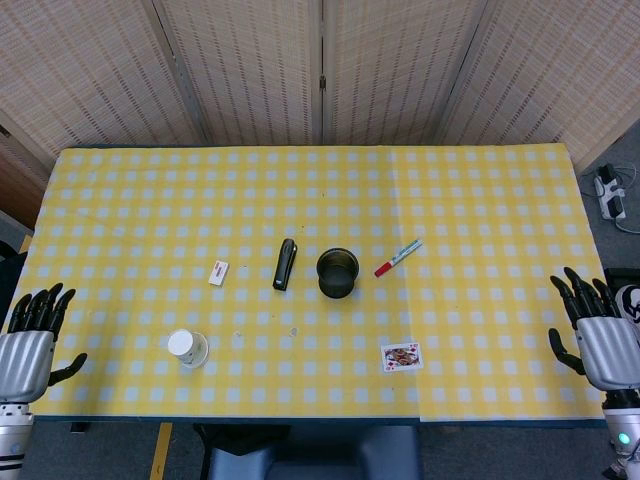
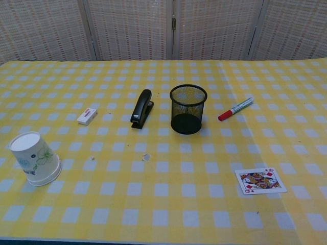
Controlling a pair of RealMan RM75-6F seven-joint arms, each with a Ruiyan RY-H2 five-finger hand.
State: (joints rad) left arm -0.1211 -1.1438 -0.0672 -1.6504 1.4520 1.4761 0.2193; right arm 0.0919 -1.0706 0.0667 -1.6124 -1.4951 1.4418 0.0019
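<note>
While both rest apart, left hand [image 1: 30, 340] and right hand [image 1: 600, 335] hold nothing.

A lab-like test room is showing itself: woven folding screens [image 1: 320, 70] are closing off a checked table [image 1: 480, 200], a power strip [image 1: 610, 192] lying on grey floor.

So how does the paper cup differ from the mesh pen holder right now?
The paper cup is white with a green print and solid-walled; the mesh pen holder is black and see-through. The cup stands upside down, base on top, while the holder stands mouth up and looks empty. The cup sits near the table's front left, closest to the left hand; the holder sits mid-table. Neither is touched.
</note>
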